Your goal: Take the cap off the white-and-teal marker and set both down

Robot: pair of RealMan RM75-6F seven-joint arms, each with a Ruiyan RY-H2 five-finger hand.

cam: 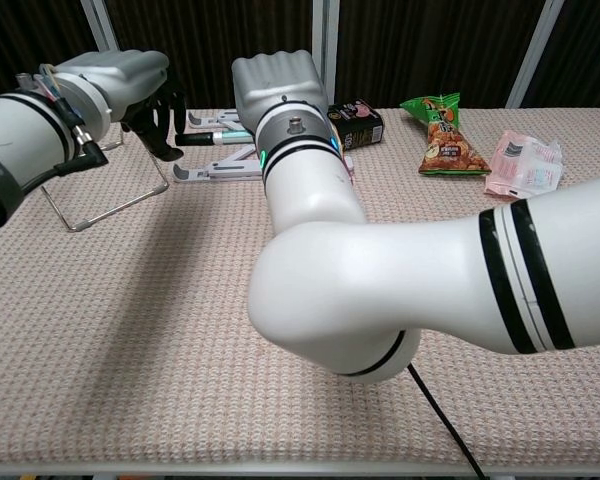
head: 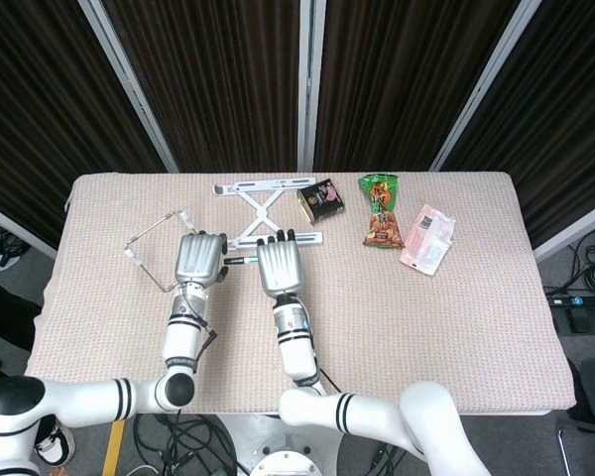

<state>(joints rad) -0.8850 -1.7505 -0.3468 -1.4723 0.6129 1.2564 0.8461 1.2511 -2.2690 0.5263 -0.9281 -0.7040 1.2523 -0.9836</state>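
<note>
White-and-teal marker (head: 240,258) spans between both hands' fingers (head: 281,238), held.

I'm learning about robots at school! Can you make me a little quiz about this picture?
1. True or false: the marker lies between the left robot hand and the right robot hand.
2. Which snack is farthest right? A) green chip bag B) pink packet C) dark box
3. Fill in: the bent wire stand sits on the table's ____ side.

Key: 1 true; 2 B; 3 left.
</note>
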